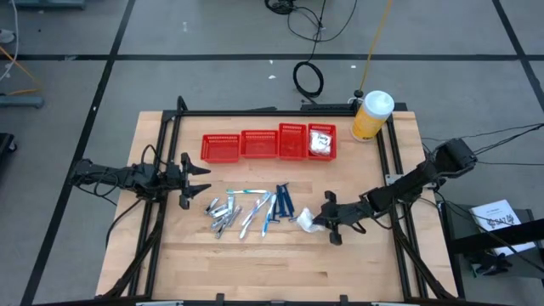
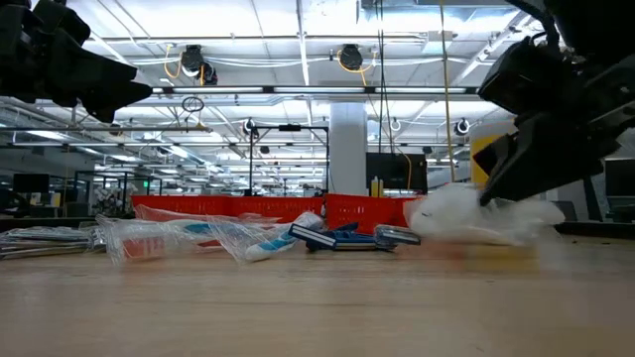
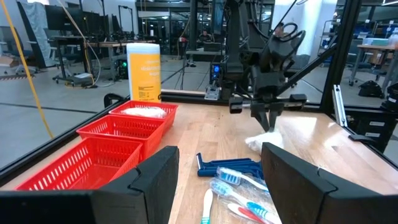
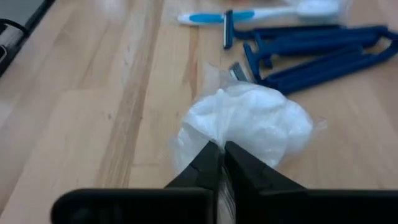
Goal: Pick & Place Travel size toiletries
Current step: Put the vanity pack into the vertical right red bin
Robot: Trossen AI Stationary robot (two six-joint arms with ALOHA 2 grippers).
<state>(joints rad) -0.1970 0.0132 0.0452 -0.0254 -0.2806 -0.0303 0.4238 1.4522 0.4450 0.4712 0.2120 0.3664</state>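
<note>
Right gripper [image 4: 221,152] fingers pinched on the white packet [image 4: 249,124] wrapper edge only (thin film): may slip on lift. Left gripper [image 1: 197,180] waits at 9 o'clock, fingers wide.

We look down on a pale wooden bench [image 1: 280,255] framed by black rails [image 1: 280,111], standing on a grey floor [image 1: 68,85] crossed by dark lines. Black cables [image 1: 308,78] coil on the floor beyond the bench's far edge, and a yellow cord [image 1: 374,42] runs away from its far right corner. From bench height we see a large open hall: a white ceiling with bright strip lights [image 2: 248,40], a white column [image 2: 347,149] at the middle, yellow hose reels [image 2: 193,61] hanging overhead, and dark racks and workstations [image 3: 68,37] farther back.
</note>
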